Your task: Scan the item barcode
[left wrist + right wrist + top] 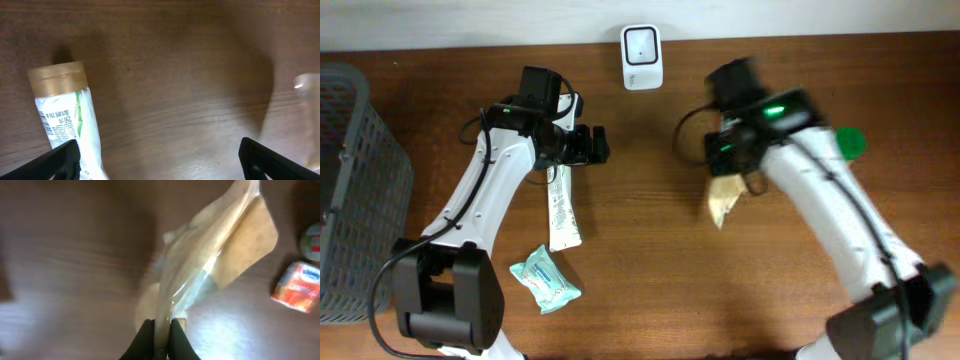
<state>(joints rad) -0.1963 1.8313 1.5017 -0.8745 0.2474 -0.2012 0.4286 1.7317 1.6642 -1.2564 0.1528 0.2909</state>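
Right, we're roughly mid-task as we read it; nothing has been scanned yet as far as we can tell.

Done: the right gripper [161, 330] is clamped tight on the edge of the tan pouch [220, 255], which we take as the item; from overhead the pouch hangs just under that gripper, right of centre over the table [650, 260].

Left to do: carry the pouch to the scanner [642, 56], which stands at the far edge, well apart, up and to the left; turn the barcode face toward its window; we can't see a barcode on the pouch in any view, so the orientation is unknown.

The left gripper [159, 150] has its jaws wide apart and holds nothing; it sits over the cap end of the tube [67, 120], near the tube but not around it.

Counts, big to small:
- one table
- one grey basket [360, 180], far left; contents not visible
- two arms
- one white tube, lying flat beside the left arm
- one tan pouch
- one scanner
- one teal packet [546, 281], just below the tube
- one orange packet [298, 286], on the table near the pouch
- one green round thing [849, 144], partly behind the right arm; can't tell what it is
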